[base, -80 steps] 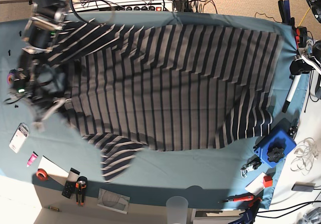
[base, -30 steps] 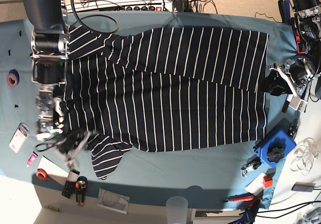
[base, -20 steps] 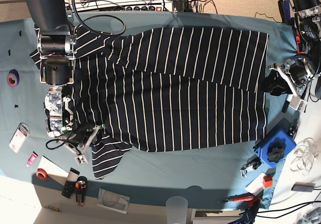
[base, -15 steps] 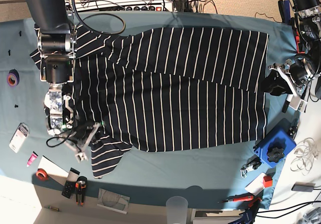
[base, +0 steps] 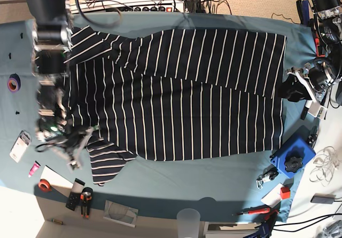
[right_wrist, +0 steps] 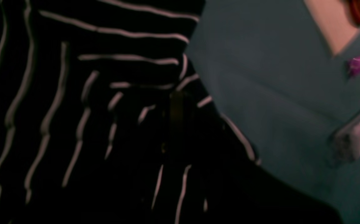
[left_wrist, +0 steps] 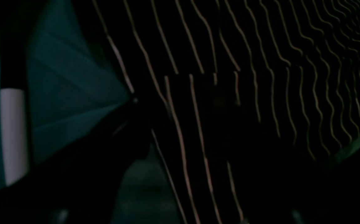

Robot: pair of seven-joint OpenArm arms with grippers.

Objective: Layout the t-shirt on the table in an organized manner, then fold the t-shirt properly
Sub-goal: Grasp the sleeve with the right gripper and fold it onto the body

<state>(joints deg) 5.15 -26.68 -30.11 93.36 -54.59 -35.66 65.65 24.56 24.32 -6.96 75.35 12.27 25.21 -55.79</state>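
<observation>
The shirt [base: 176, 94] lay spread on the desk [base: 176, 182], dark with thin white stripes, its hem toward the left tool [base: 291, 86]. Compared with half a second before, the right tool [base: 80, 142] had pulled the near sleeve [base: 107, 163] outward; the sleeve now lay flatter and squarer. I judged the laying out was nearly done, though a diagonal crease still crossed the body. The right tool seemed closed on the sleeve edge, judging from the base view. The left tool was part open and not pinching the hem, though its wrist picture was dark. No label or writing could be read.
</observation>
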